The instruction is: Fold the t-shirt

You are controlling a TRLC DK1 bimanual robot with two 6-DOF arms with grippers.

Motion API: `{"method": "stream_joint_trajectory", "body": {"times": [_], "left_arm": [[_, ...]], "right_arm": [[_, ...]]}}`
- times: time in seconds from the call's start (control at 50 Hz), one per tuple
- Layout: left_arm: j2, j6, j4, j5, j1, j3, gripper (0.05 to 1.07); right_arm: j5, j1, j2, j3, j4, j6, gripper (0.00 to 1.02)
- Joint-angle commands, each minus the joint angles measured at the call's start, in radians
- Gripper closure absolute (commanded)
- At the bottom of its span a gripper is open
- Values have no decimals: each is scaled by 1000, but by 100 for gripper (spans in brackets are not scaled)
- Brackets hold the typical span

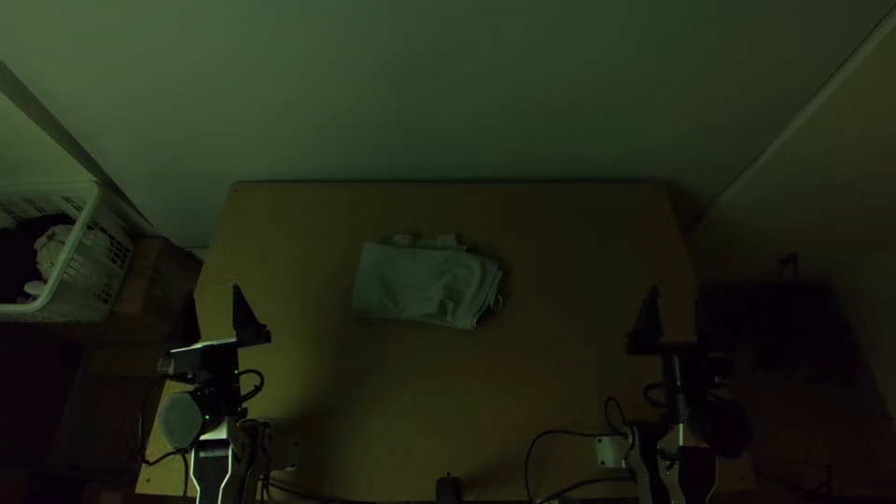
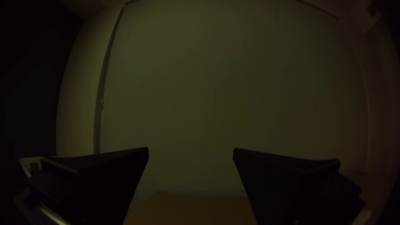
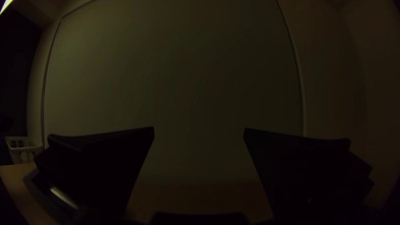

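T-shirt [image 1: 401,280] lies on table [image 1: 560,392], approx. centre, in a compact folded bundle; we'd call it mostly done. To do, prob.: tuck strip [image 1: 441,241] poking out. Our L end effector [image 2: 191,149] & R end effector [image 3: 199,128]: both spread, w/ nothing between.

Lanes: bare table [image 1: 560,373] either side of the folded t-shirt [image 1: 411,280], toward left gripper [image 1: 214,291] and right gripper [image 1: 677,295]; also between t-shirt and near edge | Near-edge obstacles: dark upright object [image 1: 448,488] at middle, looping cable [image 1: 560,432] by right arm's base | Limits: wall [image 1: 448,93] beyond far edge, basket [image 1: 117,252] off left side
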Motion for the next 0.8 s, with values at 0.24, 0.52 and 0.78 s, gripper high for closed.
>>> {"method": "stream_joint_trajectory", "body": {"times": [0.24, 0.52, 0.78], "left_arm": [[-52, -10, -160, 12, 12, -125, 10], [-49, 18, -310, 17, 14, -122, 10], [-49, 18, -311, 26, 14, -122, 10]], "right_arm": [[6, -23, -29, -181, -55, 94, 4], [15, -11, -26, -204, -190, 164, 4], [25, -14, -26, -205, -190, 152, 4]]}}
